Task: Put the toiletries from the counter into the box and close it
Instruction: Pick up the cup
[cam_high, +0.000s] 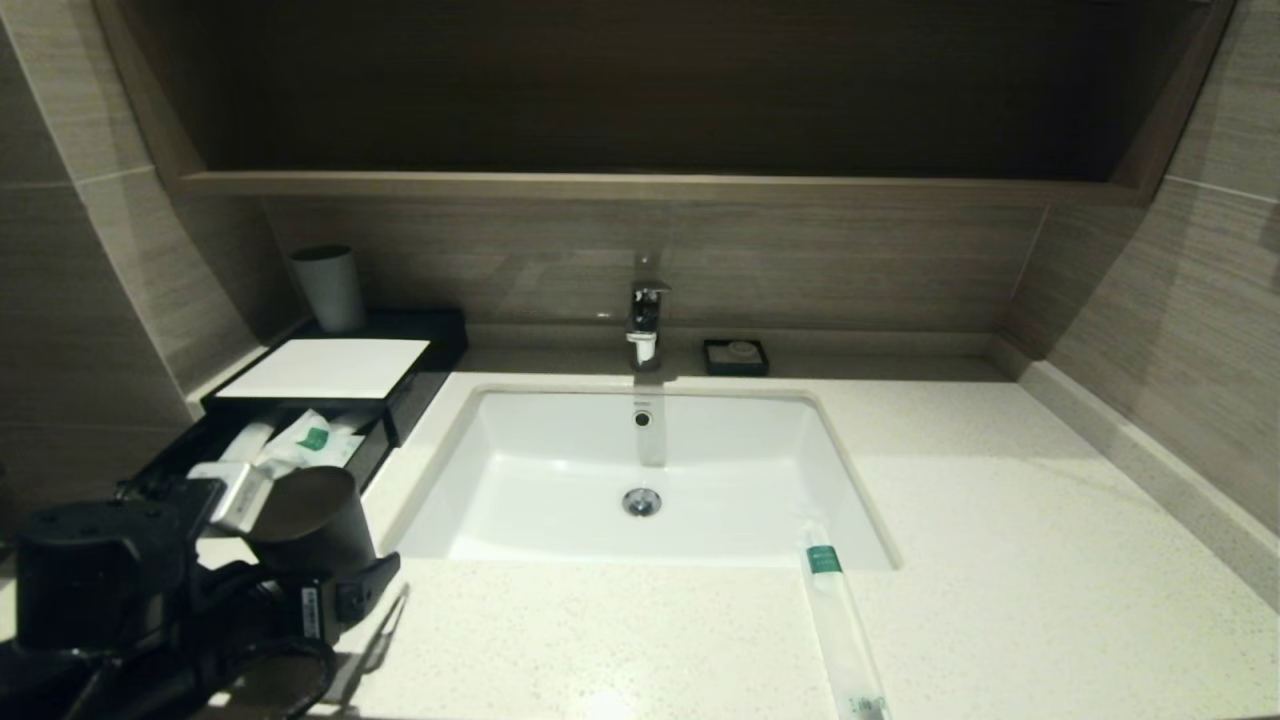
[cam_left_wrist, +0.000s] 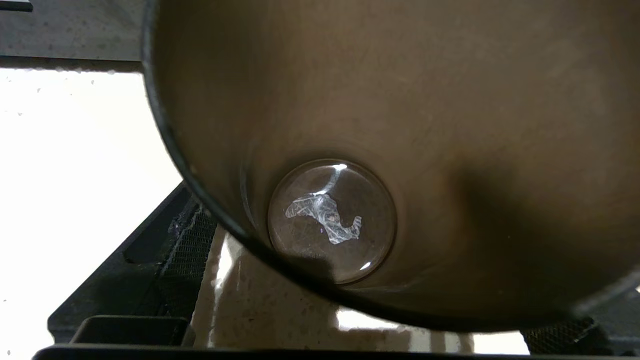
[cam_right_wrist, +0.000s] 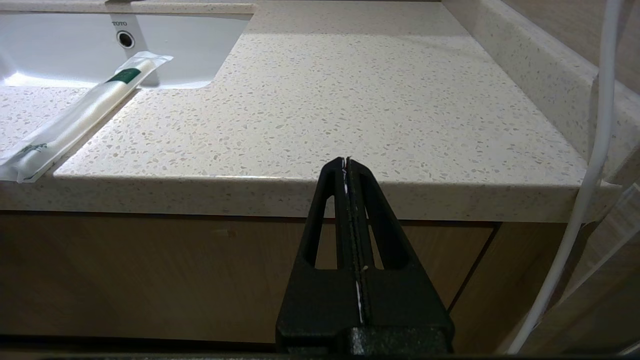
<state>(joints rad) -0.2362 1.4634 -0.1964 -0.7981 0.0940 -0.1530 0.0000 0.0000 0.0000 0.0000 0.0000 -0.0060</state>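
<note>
One long translucent sachet with a green label (cam_high: 838, 620) lies on the counter (cam_high: 1000, 520) by the sink's front right corner, also in the right wrist view (cam_right_wrist: 80, 117). The black box (cam_high: 330, 368) with its white top stands at the left, its drawer pulled out with several sachets (cam_high: 305, 440) inside. In front of the drawer a dark cup (cam_high: 310, 520) lies tilted, its mouth facing my left wrist camera. My left gripper (cam_left_wrist: 372, 325) stands open, one finger (cam_left_wrist: 190, 260) on each side of the cup (cam_left_wrist: 400, 125). My right gripper (cam_right_wrist: 346, 162) is shut and empty, just before the counter's front edge.
A white sink (cam_high: 560, 480) fills the counter's middle, with a faucet (cam_high: 645, 320) and a small black soap dish (cam_high: 735, 357) behind it. A pale cup (cam_high: 328, 288) stands at the back of the box. Tiled walls close in both sides.
</note>
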